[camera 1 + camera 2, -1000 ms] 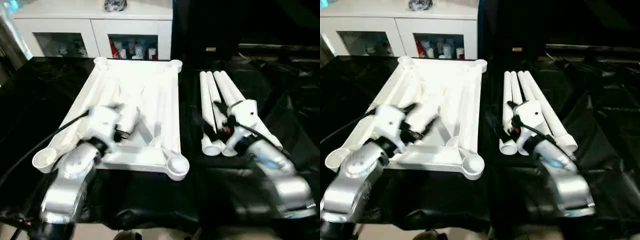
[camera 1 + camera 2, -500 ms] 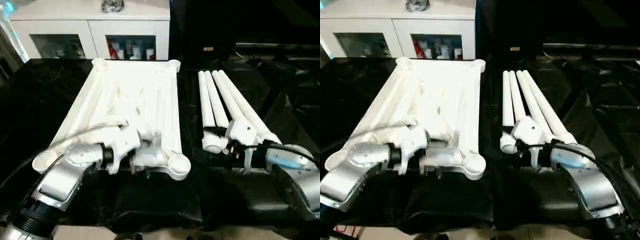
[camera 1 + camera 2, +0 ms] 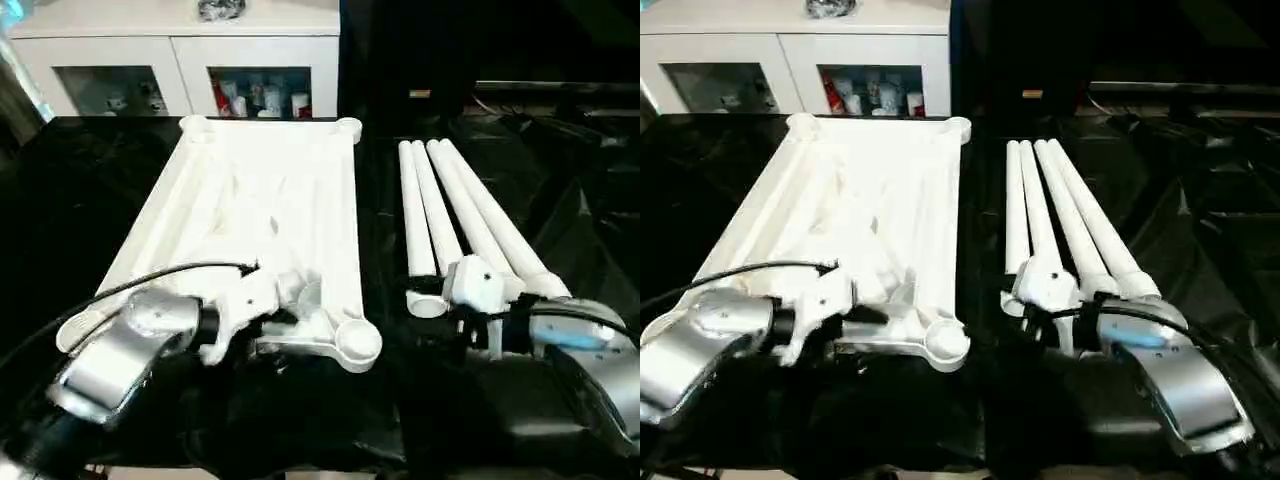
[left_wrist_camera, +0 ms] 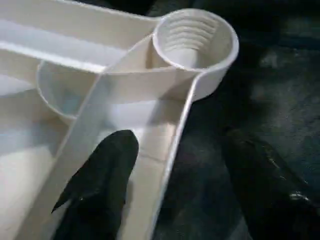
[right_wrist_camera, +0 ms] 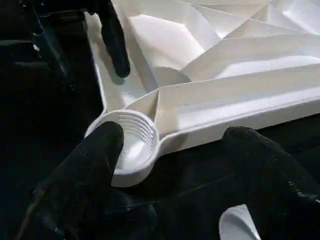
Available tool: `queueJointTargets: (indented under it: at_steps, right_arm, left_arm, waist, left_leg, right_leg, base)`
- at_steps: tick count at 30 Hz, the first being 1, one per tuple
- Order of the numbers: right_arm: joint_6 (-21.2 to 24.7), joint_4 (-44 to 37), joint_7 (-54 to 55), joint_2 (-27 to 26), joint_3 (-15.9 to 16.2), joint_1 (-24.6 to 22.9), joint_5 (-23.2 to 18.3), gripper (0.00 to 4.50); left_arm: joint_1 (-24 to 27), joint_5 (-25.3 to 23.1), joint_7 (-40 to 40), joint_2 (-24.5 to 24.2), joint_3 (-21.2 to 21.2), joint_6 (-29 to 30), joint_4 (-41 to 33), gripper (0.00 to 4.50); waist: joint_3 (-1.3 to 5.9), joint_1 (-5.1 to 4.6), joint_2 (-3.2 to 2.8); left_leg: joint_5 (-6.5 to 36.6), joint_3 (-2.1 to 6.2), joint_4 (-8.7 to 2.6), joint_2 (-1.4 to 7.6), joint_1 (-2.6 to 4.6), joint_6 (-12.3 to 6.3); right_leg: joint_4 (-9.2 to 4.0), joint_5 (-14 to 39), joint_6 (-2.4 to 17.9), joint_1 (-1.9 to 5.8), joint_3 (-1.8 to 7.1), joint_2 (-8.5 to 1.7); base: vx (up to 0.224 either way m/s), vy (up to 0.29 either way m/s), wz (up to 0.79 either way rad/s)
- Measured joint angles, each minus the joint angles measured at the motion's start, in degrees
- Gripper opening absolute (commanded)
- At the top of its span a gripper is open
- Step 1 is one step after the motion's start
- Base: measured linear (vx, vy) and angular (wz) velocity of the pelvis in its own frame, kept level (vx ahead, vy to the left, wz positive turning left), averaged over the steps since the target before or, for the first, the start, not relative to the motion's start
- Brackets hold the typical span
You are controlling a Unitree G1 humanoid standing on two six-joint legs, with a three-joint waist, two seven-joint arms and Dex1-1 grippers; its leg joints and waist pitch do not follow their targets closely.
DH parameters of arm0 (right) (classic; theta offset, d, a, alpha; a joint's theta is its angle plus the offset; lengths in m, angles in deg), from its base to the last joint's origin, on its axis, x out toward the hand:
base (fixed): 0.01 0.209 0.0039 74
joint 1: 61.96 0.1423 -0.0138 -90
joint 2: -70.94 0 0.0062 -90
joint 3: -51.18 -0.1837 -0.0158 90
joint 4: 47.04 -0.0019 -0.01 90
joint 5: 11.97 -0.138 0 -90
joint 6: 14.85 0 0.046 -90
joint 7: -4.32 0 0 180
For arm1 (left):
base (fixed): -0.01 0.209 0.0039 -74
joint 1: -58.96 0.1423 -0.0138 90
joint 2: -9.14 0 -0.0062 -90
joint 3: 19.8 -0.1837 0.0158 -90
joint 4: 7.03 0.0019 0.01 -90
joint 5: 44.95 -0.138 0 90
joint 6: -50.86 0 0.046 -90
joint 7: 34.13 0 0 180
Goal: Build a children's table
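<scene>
A white table top (image 3: 255, 205) lies upside down, ribs up, on a black sheet (image 3: 80, 190). Four white legs (image 3: 455, 215) lie side by side just to its right.

The left gripper (image 4: 172, 195), which a second ago was over the ribs further in, has drawn back to the near edge. Its fingers are apart and straddle the rim beside the near right corner socket (image 4: 195, 37), one finger (image 4: 100, 180) inside the rim and one outside, holding nothing.

The right gripper (image 5: 175, 160) has pulled back from over the legs to their near ends and now points toward that same socket, its fingers spread and empty.

A white cabinet (image 3: 180, 60) stands behind.
</scene>
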State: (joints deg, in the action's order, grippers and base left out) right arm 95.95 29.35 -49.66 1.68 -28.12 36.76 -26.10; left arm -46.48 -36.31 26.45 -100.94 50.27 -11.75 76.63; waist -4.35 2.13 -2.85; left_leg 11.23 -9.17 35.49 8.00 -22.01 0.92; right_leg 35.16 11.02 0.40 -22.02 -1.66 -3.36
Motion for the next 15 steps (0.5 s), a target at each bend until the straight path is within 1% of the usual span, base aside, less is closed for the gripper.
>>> queueJointTargets:
  at_steps: [3, 4, 5, 8, 11, 15]
  right_arm:
    - [-0.04, 0.05, 0.02, -0.07, 0.19, 0.06, 0.16, 3.66]
    - [-0.08, 0.19, 0.08, -0.14, 0.32, 0.18, 0.30, 3.66]
    - [-0.09, 0.25, 0.15, -0.24, 0.42, 0.27, 0.39, 3.66]
    - [0.02, 0.24, 0.01, -0.54, 0.68, 0.33, 0.30, 3.66]
    - [0.55, 0.05, -1.04, -0.50, 1.25, 0.20, 0.08, 3.66]
    - [0.69, -1.18, -1.50, -0.03, 2.51, -0.23, 0.23, 3.66]
  left_arm:
    - [0.06, -0.22, -1.03, 0.17, 0.03, 0.33, 0.00, 2.73]
    - [0.06, -0.42, -1.49, 0.34, 0.02, 0.33, 0.00, 2.73]
    - [0.07, -0.62, -1.98, 0.54, 0.01, 0.24, 0.02, 2.48]
    - [0.05, -1.50, -3.35, 1.05, 0.00, -0.46, 0.54, 2.35]
    - [0.03, -2.65, -4.77, 1.88, 0.00, -1.39, 1.62, 1.97]
    - [-0.20, -2.94, -5.06, 2.09, -0.25, -1.57, 2.77, 1.71]
  waist:
    - [-0.01, -0.03, 0.03]
    - [-0.02, -0.03, 0.03]
    - [-0.02, -0.03, 0.03]
    - [-0.02, -0.10, 0.02]
    - [-0.02, -0.16, 0.03]
    - [-0.04, -0.15, 0.00]
  left_leg:
    - [0.00, 0.00, 0.00, 0.02, 0.05, 0.01]
    - [0.00, 0.00, 0.00, 0.02, 0.05, 0.01]
    - [0.00, 0.00, 0.00, 0.02, 0.05, 0.01]
    - [0.00, 0.00, 0.00, 0.02, 0.05, 0.01]
    - [0.00, 0.00, 0.00, 0.02, 0.04, 0.01]
    - [0.00, 0.00, 0.00, 0.03, 0.04, 0.01]
  right_leg:
    - [0.03, 0.01, -0.03, 0.03, -0.03, 0.00]
    - [0.04, 0.03, -0.05, 0.03, -0.04, -0.01]
    - [0.03, 0.04, -0.08, 0.03, -0.05, -0.01]
    - [0.03, 0.19, -0.32, 0.04, -0.05, -0.02]
    - [0.01, 0.19, -0.33, 0.03, -0.05, -0.02]
    - [0.01, 0.20, -0.34, 0.03, -0.05, -0.02]
  base:
    - [0.000, 0.000, 0.00]
    - [0.000, 0.000, 0.00]
    - [0.000, 0.000, 0.00]
    - [0.000, 0.000, 0.00]
    - [0.000, 0.000, 0.00]
    - [0.000, 0.000, 0.00]
